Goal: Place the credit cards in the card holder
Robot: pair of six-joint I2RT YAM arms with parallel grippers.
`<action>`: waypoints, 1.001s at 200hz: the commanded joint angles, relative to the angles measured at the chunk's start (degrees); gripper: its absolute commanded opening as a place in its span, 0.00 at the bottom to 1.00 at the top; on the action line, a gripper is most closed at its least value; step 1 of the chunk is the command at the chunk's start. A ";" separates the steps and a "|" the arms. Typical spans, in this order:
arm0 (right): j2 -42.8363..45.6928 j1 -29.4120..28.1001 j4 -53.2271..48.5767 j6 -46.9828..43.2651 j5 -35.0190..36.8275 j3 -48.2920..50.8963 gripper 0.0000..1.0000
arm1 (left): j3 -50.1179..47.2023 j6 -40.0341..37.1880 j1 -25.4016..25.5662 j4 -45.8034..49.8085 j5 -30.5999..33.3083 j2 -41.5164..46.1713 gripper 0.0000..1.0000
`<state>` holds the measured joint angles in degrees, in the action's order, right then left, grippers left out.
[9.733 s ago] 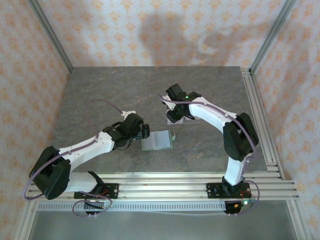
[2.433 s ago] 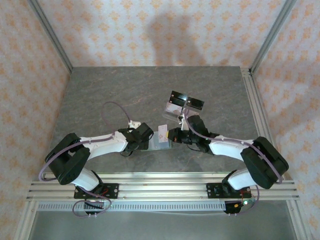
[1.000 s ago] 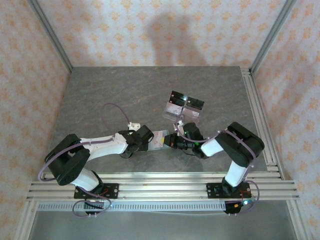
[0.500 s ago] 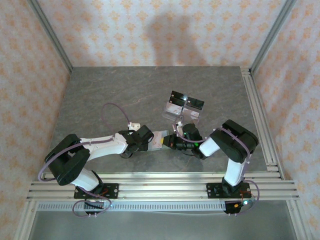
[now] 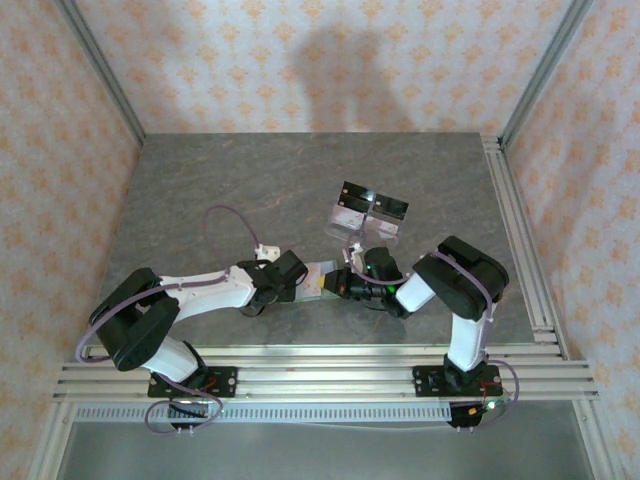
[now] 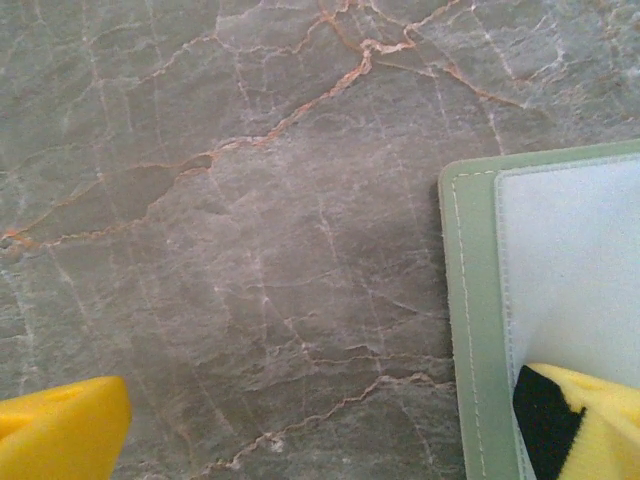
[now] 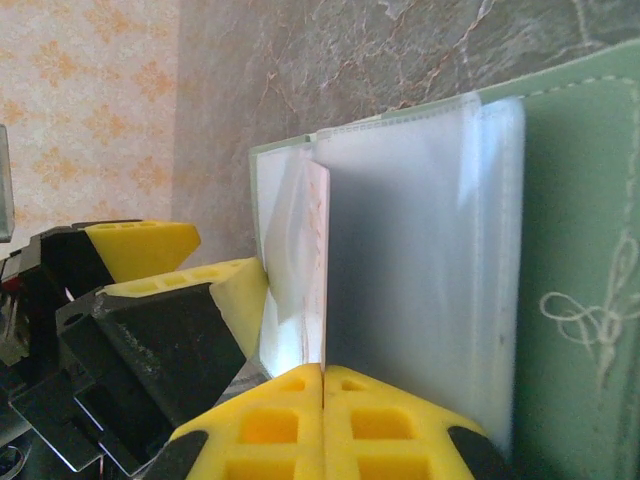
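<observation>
Grey marbled stone veined with orange forms the table (image 5: 200, 190), and orange-patterned wallpaper closes it in on three sides. From above we see both arms reaching inward until their tips meet near the middle of the table, over the card holder (image 5: 318, 274), which lies open and flat. Just beyond it is a clear acrylic stand (image 5: 366, 212) with black panels. At that size we cannot read either grip from the overhead view.

The wrist cameras supply what the top view lacks. From the left wrist we see the left gripper (image 6: 320, 430) spread wide. One yellow fingertip is over bare stone and the other is on the pale inner face of the card holder, close to its stitched green corner.

From the right wrist we see the right gripper (image 7: 323, 395) pinched together on the near edge of a credit card (image 7: 318, 260), pale and pinkish, seen edge-on. The card juts out from the jaws across the clear plastic sleeves (image 7: 420, 250) of the open holder, with the green cover and its embossed bow off to the right. We cannot tell whether its far edge is inside a sleeve. The left gripper's yellow fingers sit just beside the card on the left.
</observation>
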<state>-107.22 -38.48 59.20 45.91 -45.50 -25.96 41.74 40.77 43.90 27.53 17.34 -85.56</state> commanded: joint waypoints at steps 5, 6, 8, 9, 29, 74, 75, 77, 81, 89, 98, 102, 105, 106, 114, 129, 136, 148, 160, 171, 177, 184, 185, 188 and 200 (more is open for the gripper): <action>-2.08 -0.28 0.18 -0.47 -0.79 -0.50 0.00 | 2.07 2.18 -0.10 5.75 5.41 2.81 1.00; -2.05 -0.33 0.15 -0.47 -0.76 -0.50 0.00 | 2.14 2.19 -0.16 5.85 5.41 2.83 1.00; -2.12 -0.34 0.13 -0.47 -0.74 -0.50 0.00 | 2.21 2.22 -0.29 6.02 5.48 2.91 1.00; -2.12 -0.31 0.09 -0.43 -0.78 -0.50 0.00 | 2.30 2.26 -0.34 6.08 5.54 2.93 1.00; -2.50 -0.28 0.13 -0.41 -0.92 -0.59 0.00 | 2.95 2.94 -1.26 7.55 5.83 2.53 1.00; -2.15 -0.36 -1.51 -0.42 -1.33 -1.07 0.00 | 2.99 4.17 -2.15 8.98 5.51 -0.88 1.00; -2.13 -0.32 -1.61 -0.44 -1.30 -1.09 0.00 | 2.95 4.20 -2.20 9.00 5.51 -0.95 1.00; -2.12 -0.29 -1.96 -0.42 -1.27 -1.13 0.00 | 2.99 4.22 -2.23 8.98 5.55 -1.11 1.00; -1.99 -0.31 -2.56 -0.59 -1.36 -1.32 0.00 | 2.93 4.23 -2.16 8.95 5.47 -1.29 1.00; -1.60 -0.34 -3.92 -0.93 -1.40 -1.54 0.00 | 2.83 4.23 -2.20 8.59 5.30 -1.76 1.00; -1.01 -0.30 -5.87 -1.44 -1.35 -1.88 0.00 | 2.63 4.17 -2.21 8.19 5.10 -2.13 1.00; -0.69 -0.33 -6.87 -1.78 -1.36 -2.05 0.00 | 2.59 4.11 -2.16 8.02 4.97 -2.30 1.00; -0.32 -0.29 -7.76 -2.03 -1.35 -2.14 0.00 | 2.55 4.13 -2.16 7.91 4.90 -2.39 1.00; -0.21 -0.28 -7.99 -2.17 -1.35 -2.20 0.00 | 2.56 4.14 -2.16 7.86 4.85 -2.41 1.00; 0.56 -0.30 -10.14 -2.82 -1.28 -2.42 0.00 | 2.55 4.00 -2.20 7.56 4.69 -2.59 1.00; 2.30 -0.34 -14.68 -4.71 -0.96 -3.02 0.00 | 2.53 3.81 -2.16 7.16 4.49 -2.94 1.00; 3.02 -0.33 -16.59 -5.52 -0.79 -3.28 0.00 | 2.61 3.72 -2.15 6.94 4.36 -3.06 1.00; 4.09 -0.28 -19.61 -6.81 -0.53 -3.70 0.00 | 2.72 3.52 -2.15 6.76 4.34 -3.34 1.00; 4.84 -0.28 -22.05 -7.69 -0.41 -4.09 0.00 | 2.72 3.43 -2.20 6.65 4.25 -3.52 1.00; 5.26 -0.28 -23.47 -8.07 -0.25 -4.27 0.00 | 2.73 3.35 -2.15 6.42 4.14 -3.56 1.00; 5.50 -0.31 -23.99 -8.09 -0.19 -4.33 0.00 | 2.60 3.30 -2.15 6.33 4.19 -3.62 1.00; 5.60 -0.28 -24.36 -8.16 -0.14 -4.33 0.00 | 2.71 3.26 -2.16 6.22 4.10 -3.73 1.00; 5.61 -0.32 -24.42 -8.18 -0.09 -4.35 0.00 | 2.68 3.22 -2.16 6.22 4.06 -3.74 1.00; 5.74 -0.28 -24.63 -8.13 0.01 -4.32 0.00 | 2.73 3.18 -2.22 6.18 4.09 -3.80 1.00; 5.88 -0.28 -24.66 -7.98 0.01 -4.19 0.00 | 2.74 3.09 -2.16 5.98 3.92 -3.99 1.00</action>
<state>-102.17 -38.48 40.99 40.18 -46.30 -30.17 43.90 43.64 41.89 33.61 20.16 -88.36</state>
